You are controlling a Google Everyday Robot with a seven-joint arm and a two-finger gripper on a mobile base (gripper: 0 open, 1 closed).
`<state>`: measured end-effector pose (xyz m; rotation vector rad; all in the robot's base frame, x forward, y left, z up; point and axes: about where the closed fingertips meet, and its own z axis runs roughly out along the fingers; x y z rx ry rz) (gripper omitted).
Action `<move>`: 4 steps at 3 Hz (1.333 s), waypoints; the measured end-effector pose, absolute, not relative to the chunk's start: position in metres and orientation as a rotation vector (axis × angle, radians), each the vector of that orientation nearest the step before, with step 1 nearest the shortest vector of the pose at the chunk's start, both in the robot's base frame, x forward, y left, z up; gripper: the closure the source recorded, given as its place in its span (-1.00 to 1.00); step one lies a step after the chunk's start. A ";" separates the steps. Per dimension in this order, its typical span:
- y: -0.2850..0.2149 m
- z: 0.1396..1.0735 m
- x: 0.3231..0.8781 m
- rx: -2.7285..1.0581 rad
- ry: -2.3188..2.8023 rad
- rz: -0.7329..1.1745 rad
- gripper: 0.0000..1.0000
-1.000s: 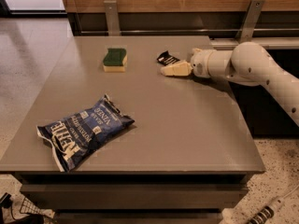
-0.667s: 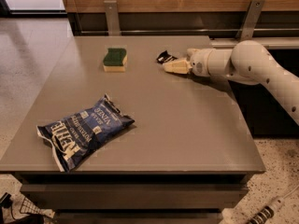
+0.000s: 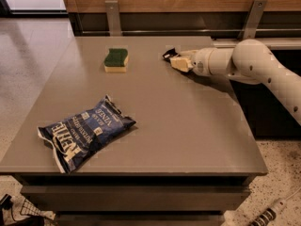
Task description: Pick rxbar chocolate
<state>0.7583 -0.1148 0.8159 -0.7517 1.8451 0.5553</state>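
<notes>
Gripper [image 3: 180,62] low over far-right part of table [image 3: 188,126] — jaw state: shut.
Rxbar chocolate [image 3: 169,54] shows black at gripper tip, touching it; whether lifted or lying, can't tell. Sponge [image 3: 116,60] further left in view, well apart — chip bag [image 3: 84,132] near front-left corner.

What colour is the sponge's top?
Dark green, in the camera view. The gripper is right of the green-and-yellow sponge, by the small black snack bar.
</notes>
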 end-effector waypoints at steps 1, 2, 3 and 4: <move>-0.115 0.816 0.758 -0.752 1.845 0.555 1.00; -0.115 0.816 0.758 -0.752 1.845 0.555 1.00; -0.115 0.816 0.758 -0.752 1.845 0.555 1.00; -0.115 0.816 0.758 -0.752 1.845 0.555 1.00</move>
